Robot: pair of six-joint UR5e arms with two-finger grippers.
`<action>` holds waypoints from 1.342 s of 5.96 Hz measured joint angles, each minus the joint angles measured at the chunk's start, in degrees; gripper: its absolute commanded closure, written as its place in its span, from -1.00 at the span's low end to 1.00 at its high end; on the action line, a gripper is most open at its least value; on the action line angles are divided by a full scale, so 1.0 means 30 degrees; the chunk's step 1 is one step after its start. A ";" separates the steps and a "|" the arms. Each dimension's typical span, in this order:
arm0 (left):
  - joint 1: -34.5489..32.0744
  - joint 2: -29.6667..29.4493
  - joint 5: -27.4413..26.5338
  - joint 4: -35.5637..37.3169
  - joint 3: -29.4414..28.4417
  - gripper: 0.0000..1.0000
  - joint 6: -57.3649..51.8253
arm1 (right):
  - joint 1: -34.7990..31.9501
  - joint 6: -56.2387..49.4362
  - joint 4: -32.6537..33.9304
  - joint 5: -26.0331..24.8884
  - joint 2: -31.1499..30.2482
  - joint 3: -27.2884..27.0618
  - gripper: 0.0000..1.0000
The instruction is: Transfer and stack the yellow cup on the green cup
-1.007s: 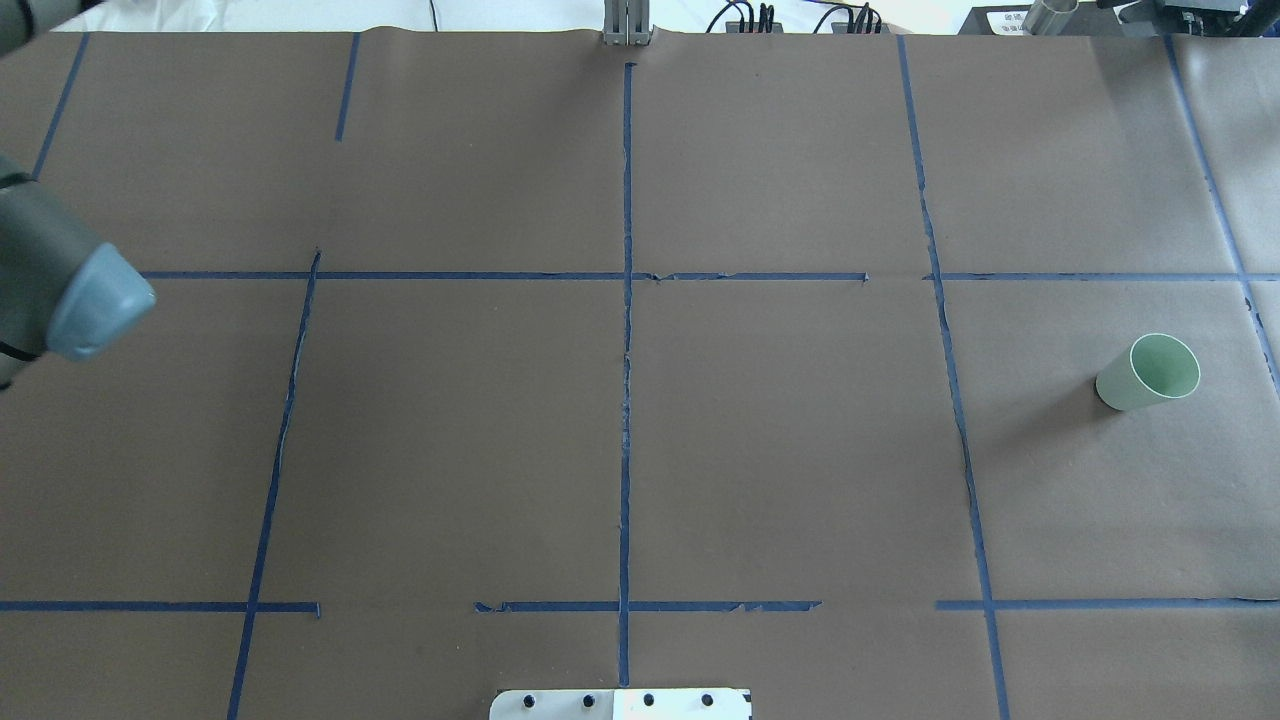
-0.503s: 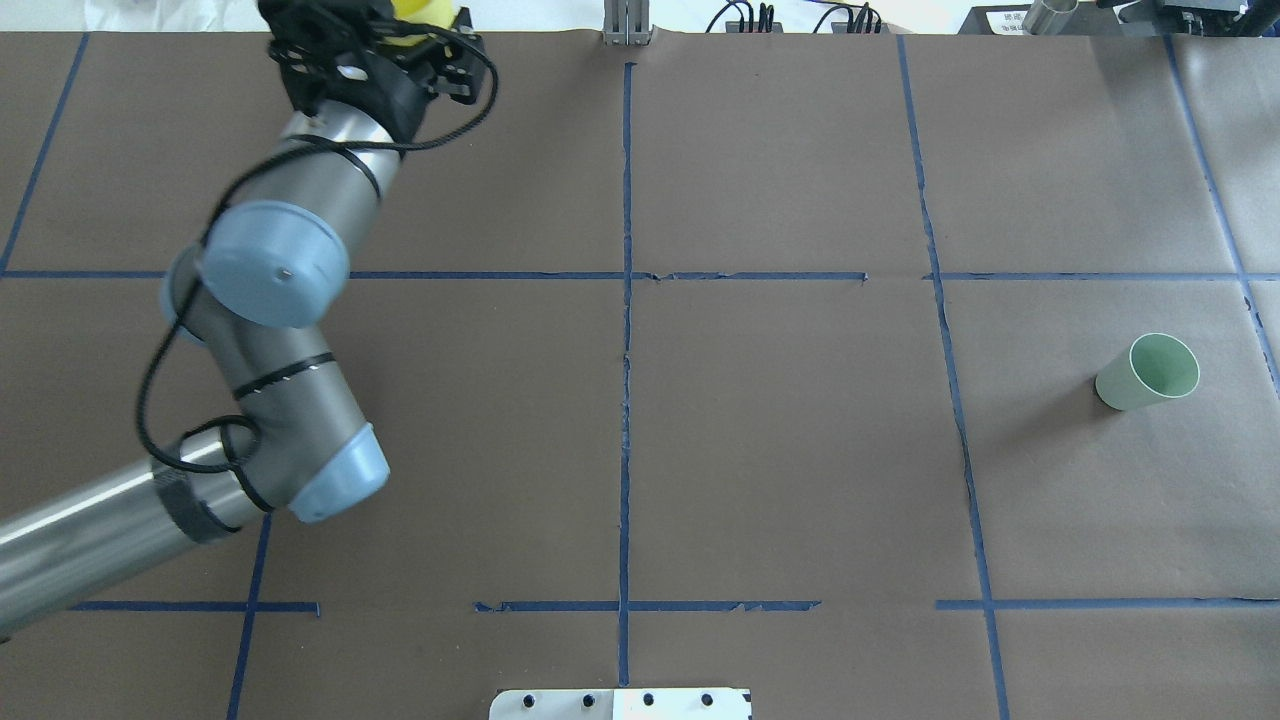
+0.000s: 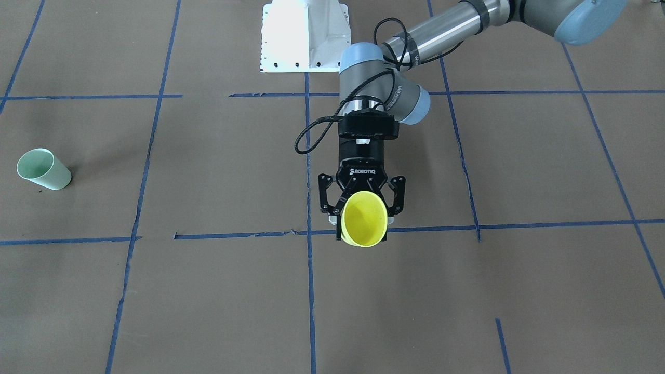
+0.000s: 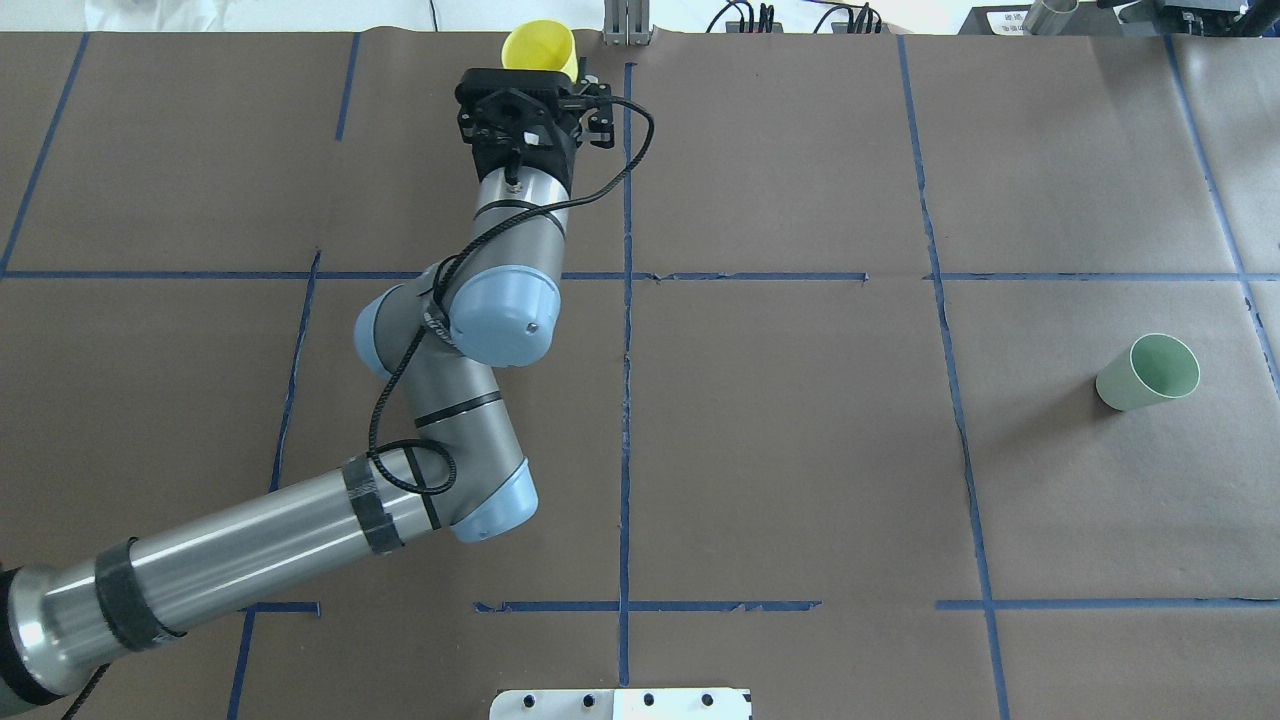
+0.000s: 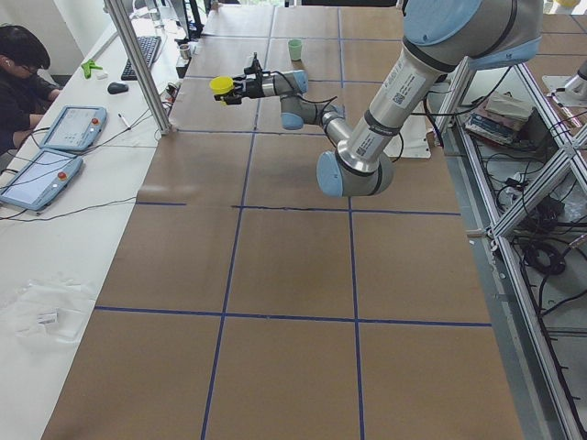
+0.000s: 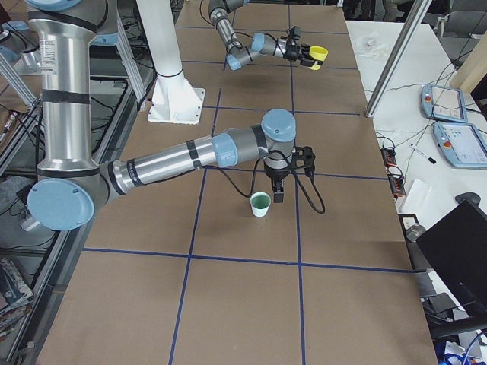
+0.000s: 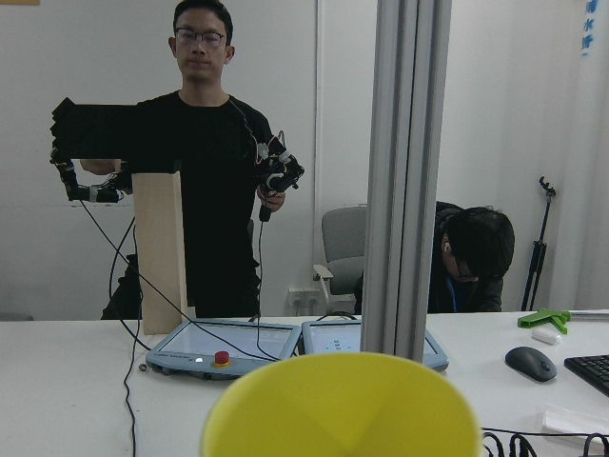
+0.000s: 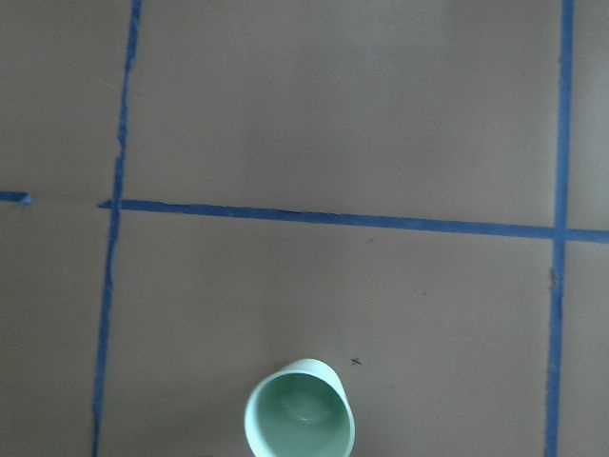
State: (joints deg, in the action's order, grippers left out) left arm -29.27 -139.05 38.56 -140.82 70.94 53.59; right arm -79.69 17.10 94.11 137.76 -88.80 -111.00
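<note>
A: What does the left gripper [image 3: 363, 214] carry?
B: The yellow cup [image 3: 364, 221], clamped between both jaws, its open mouth turned toward the camera.
A: And the green cup [image 3: 43, 170]?
B: It stands mouth up on the bench [image 3: 519, 291], near the view's left edge, well apart.

You've got the yellow cup [image 3: 363, 221] held off the table [image 4: 800, 450] in the left gripper [image 3: 364, 222], at the far edge, just left of ctr. It's upright, mouth facing up, empty. The green cup [image 3: 42, 169] stands upright on the right side, mid-depth, mouth up, empty, well apart.
</note>
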 measured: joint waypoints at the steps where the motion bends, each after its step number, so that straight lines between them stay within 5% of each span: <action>1: 0.0230 -0.0858 -0.0140 0.0004 -0.1074 0.09 0.0115 | 0.0603 0.0803 0.2128 0.0331 0.2065 -0.0060 -1.00; 4: 0.0689 -0.1391 -0.0304 0.0194 -0.1537 0.09 0.0118 | 0.2766 0.2193 0.8928 0.0435 0.8749 0.0461 -1.00; 8: 0.0930 -0.1445 -0.0342 0.0298 -0.1527 0.09 0.0087 | 0.4971 0.5995 0.9507 0.0368 1.6876 0.7629 -1.00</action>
State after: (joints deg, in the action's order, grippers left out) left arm -26.48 -143.39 37.54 -139.92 66.36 53.85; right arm -64.78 35.09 122.63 138.86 -38.17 -88.12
